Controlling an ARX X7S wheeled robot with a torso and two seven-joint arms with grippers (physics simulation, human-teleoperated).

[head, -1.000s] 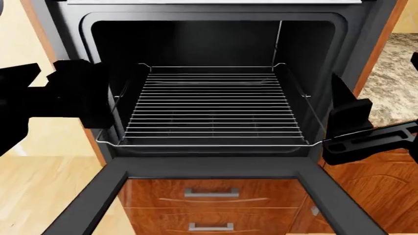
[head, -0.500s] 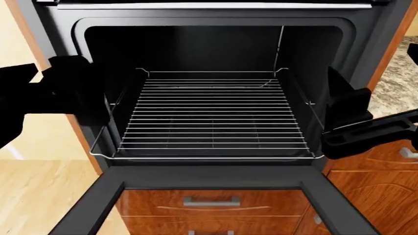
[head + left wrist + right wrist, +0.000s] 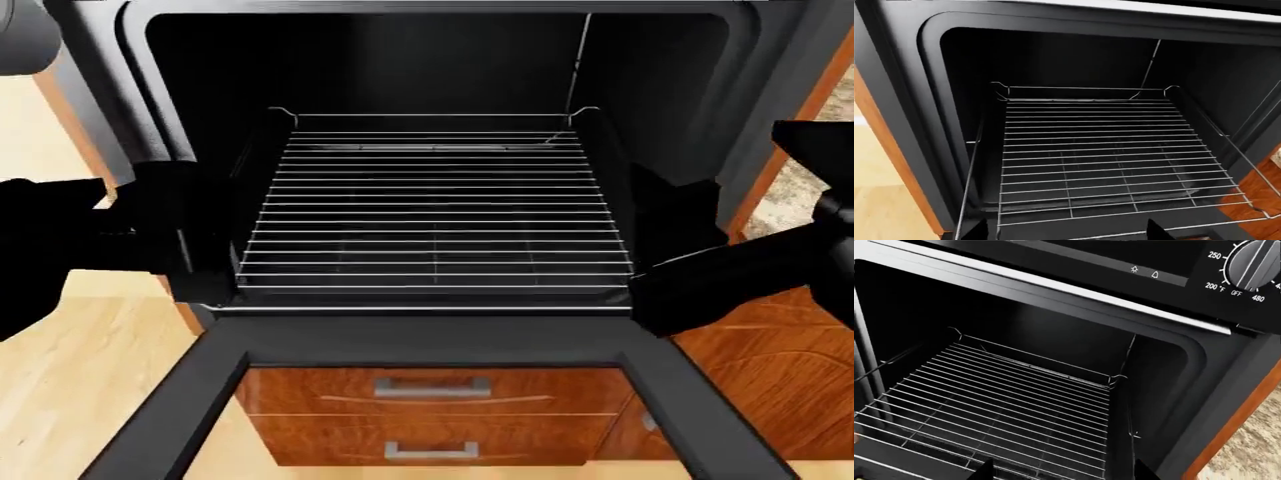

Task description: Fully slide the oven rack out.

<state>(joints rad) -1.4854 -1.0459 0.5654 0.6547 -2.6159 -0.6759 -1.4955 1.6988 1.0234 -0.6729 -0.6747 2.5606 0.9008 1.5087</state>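
The left gripper (image 3: 187, 245) sits at the near-left corner of the oven rack (image 3: 434, 205), grip unclear. The silver wire grid lies level, partly out of the oven (image 3: 94, 60). The right gripper (image 3: 654, 265) flanks its near-right corner, grip also unclear.

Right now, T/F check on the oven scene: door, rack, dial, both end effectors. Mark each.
1. The oven door is open, folded down. True.
2. The oven rack lies flat inside the oven opening. True.
3. A pot sits on the rack. False: nothing rests on the grid; only a dark pan shows through it from below.
4. The left end effector grips the rack's middle. False: it sits at the rack's left edge; the right end effector at the right edge.
5. A temperature dial shows above the opening. True.
6. The drawers below are pulled open. False: they are shut.
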